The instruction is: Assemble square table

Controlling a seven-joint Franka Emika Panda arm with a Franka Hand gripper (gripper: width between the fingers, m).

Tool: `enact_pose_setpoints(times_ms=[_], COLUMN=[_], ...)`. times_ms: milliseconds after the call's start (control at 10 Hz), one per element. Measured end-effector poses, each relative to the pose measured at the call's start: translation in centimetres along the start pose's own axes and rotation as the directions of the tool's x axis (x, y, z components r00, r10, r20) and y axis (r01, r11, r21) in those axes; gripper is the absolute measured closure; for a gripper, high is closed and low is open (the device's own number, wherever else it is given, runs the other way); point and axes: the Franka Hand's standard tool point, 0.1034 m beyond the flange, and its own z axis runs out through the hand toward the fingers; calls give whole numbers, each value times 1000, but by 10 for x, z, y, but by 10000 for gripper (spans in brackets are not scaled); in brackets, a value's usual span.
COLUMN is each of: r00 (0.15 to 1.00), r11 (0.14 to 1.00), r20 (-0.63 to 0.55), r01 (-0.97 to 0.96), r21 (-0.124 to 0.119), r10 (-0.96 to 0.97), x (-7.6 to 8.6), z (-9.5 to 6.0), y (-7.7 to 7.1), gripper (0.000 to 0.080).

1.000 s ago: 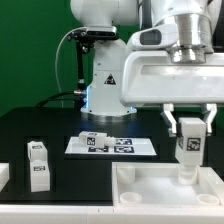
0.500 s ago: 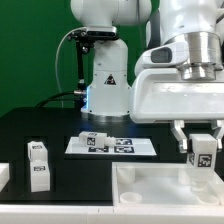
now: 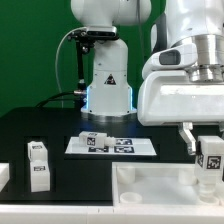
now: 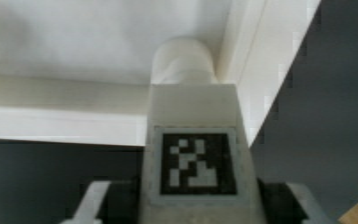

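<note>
A tagged white leg (image 3: pixel 209 172) is held clamped in the partly closed pincer (image 3: pixel 208 150), low over the square top (image 3: pixel 150 186) at the exterior view's right on the counter (image 3: pixel 40 125), where slight misalignment could leave it jammed askew.

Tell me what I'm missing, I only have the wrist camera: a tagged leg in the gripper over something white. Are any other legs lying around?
Observer: Yes. Loose legs lie on the black table at the exterior view's left, far from the arm.
Operator: Anything nearer the middle?
Observer: One more leg sits on the marker board, behind the table top.
Operator: And where over the top is the one I'm holding?
Observer: The held leg is upright at the top's end on the exterior view's right, close to the near corner.
</note>
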Motion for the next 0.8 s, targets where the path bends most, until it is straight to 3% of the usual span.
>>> enact_pose_setpoints(times_ms=[400,800], r00=[999,999], r11=[1000,1000], r20=[-39,-32], r01=[-1,6], r21=[-10,-11], r10=[1,-6], x=[6,0], z=[4,9], y=[4,2], gripper=[514,514])
